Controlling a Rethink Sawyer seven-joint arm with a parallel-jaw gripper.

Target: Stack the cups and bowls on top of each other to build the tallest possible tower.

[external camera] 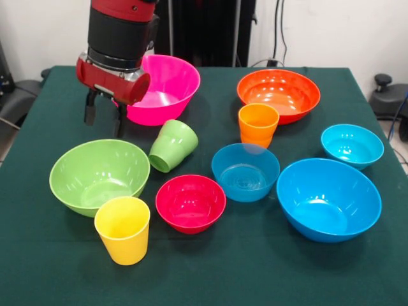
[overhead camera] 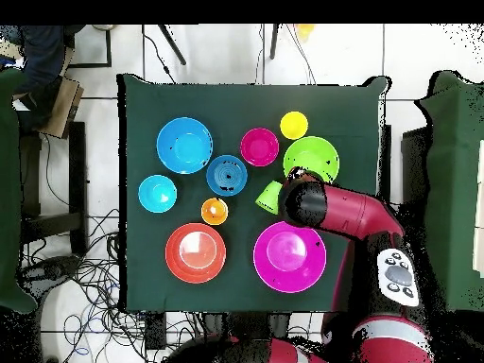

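Front view: pincer (external camera: 105,115) hangs empty with fingers apart above the table (external camera: 210,274), between pink bowl (external camera: 162,86) and light green bowl (external camera: 99,175); green cup (external camera: 172,145) lies tipped beside it, yellow cup (external camera: 123,229) and orange cup (external camera: 258,124) stand upright. Overhead view: arm (overhead camera: 336,210) covers the pincer; nothing is stacked, and the green cup (overhead camera: 268,197) lies just beside the arm's end.
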